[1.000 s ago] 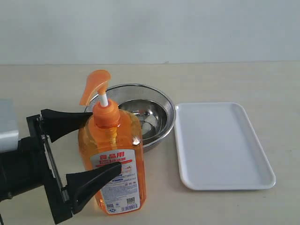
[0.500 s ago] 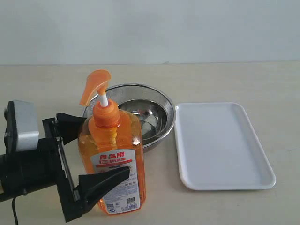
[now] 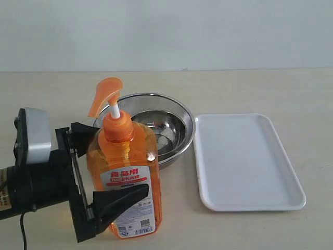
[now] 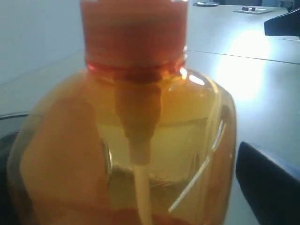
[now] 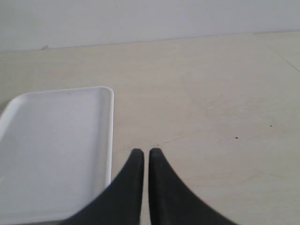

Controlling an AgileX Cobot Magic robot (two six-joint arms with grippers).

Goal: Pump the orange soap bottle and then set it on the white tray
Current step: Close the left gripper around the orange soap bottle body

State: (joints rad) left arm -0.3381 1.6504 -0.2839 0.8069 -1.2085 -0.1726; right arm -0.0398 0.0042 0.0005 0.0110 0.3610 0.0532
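Observation:
The orange soap bottle (image 3: pixel 125 172) stands upright at the front left, its pump head raised. My left gripper (image 3: pixel 117 164) is open and straddles the bottle's body. One black finger (image 3: pixel 122 197) crosses in front of the label and the other (image 3: pixel 80 134) shows behind the shoulder. In the left wrist view the bottle (image 4: pixel 140 131) fills the picture, and a small gap shows between it and one finger (image 4: pixel 267 180). The white tray (image 3: pixel 247 161) lies flat to the right, with nothing on it. My right gripper (image 5: pixel 142 153) is shut and holds nothing, over bare table beside the tray (image 5: pixel 56 145).
A round steel mesh bowl (image 3: pixel 171 112) sits just behind the bottle, touching or nearly touching the tray's left rim. The table is pale wood with a white wall behind it.
My left gripper has slid rightward, farther around the bottle, with its jaws still wide. The bottle has not moved.

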